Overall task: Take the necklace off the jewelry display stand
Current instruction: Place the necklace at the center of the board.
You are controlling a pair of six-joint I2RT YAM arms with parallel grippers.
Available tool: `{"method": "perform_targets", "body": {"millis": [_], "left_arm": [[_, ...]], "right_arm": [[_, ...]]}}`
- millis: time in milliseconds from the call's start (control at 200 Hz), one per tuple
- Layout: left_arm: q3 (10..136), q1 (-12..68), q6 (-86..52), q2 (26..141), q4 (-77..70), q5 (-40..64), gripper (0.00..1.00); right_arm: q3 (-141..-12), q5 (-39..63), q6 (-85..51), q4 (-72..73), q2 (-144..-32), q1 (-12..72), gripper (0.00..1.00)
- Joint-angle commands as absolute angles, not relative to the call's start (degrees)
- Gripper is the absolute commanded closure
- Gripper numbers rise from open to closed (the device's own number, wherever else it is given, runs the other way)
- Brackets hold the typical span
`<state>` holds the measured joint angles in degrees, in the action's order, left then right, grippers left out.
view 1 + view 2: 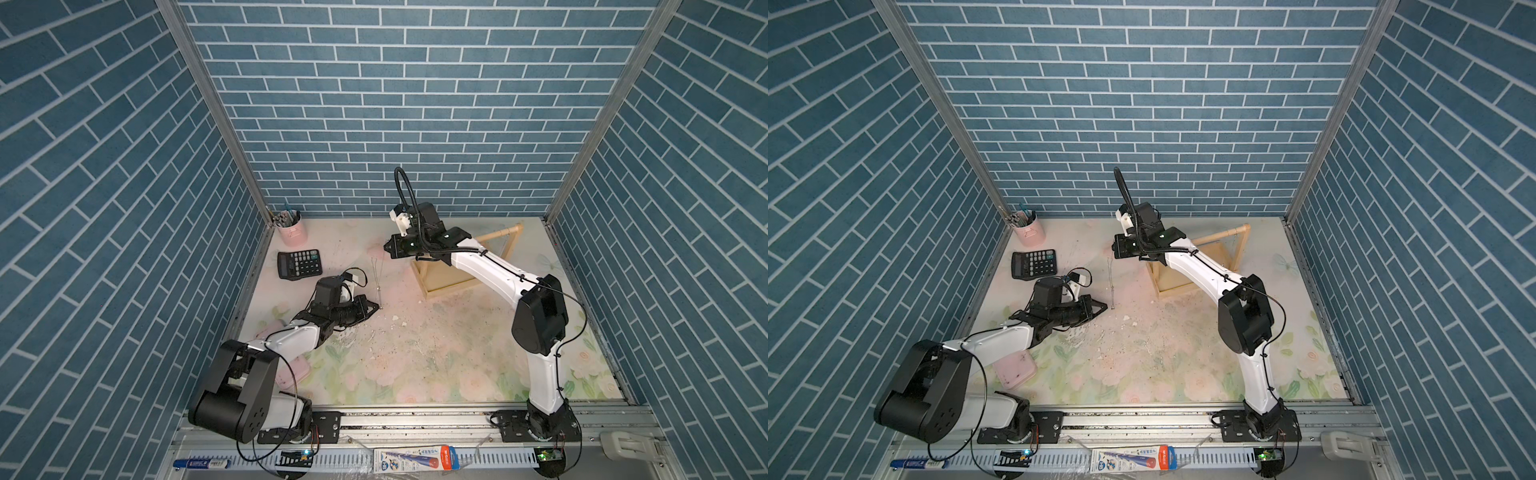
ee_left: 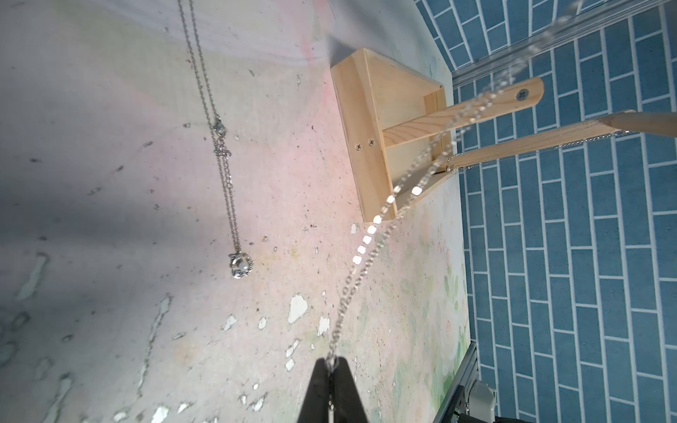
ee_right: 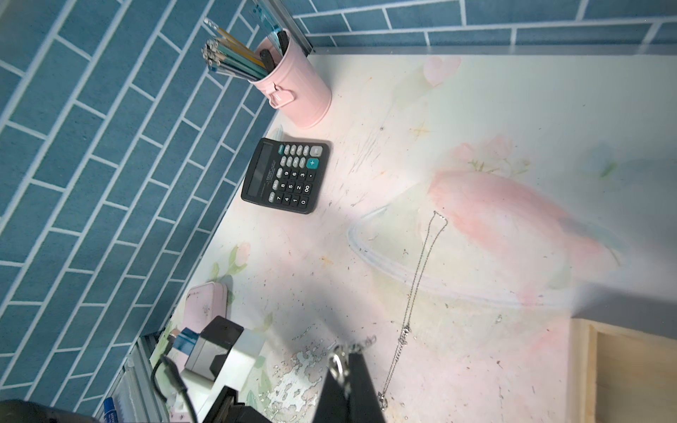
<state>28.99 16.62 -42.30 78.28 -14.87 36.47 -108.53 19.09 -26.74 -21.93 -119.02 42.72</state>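
Note:
The jewelry display stand (image 1: 440,286) (image 1: 1177,289) is pale wood and stands at the back right, and it also shows in the left wrist view (image 2: 351,139). My left gripper (image 1: 377,308) (image 2: 331,362) is low over the mat, left of the stand, shut on a silver necklace chain (image 2: 366,256). That chain rises slantwise past the stand and leaves the frame. My right gripper (image 1: 386,248) (image 3: 348,353) hovers higher, beside the stand's left end, shut on a ring of the necklace (image 3: 337,362). Another thin chain (image 2: 571,144) hangs along the stand's far post.
A second necklace with a pendant (image 2: 240,265) (image 1: 375,282) lies flat on the mat between the grippers. A black calculator (image 1: 300,264) and a pink pencil cup (image 1: 291,230) stand at the back left. A pink case (image 1: 1015,368) lies under the left arm. Blue brick walls close in three sides.

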Motion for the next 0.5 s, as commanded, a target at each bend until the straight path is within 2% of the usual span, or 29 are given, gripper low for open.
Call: {"method": "perform_targets", "body": {"millis": [0, 495], "left_arm": [[27.77, 15.61, -42.75, 78.85, -18.53, 36.8, 1.0], [28.04, 14.5, -38.95, 88.89, -21.68, 33.05, 1.0]], "right_arm": [[-112.3, 21.42, -27.69, -21.41, -122.24, 43.85, 1.0], [-122.94, 23.38, -28.45, -20.64, -136.17, 45.44, 1.0]]}}
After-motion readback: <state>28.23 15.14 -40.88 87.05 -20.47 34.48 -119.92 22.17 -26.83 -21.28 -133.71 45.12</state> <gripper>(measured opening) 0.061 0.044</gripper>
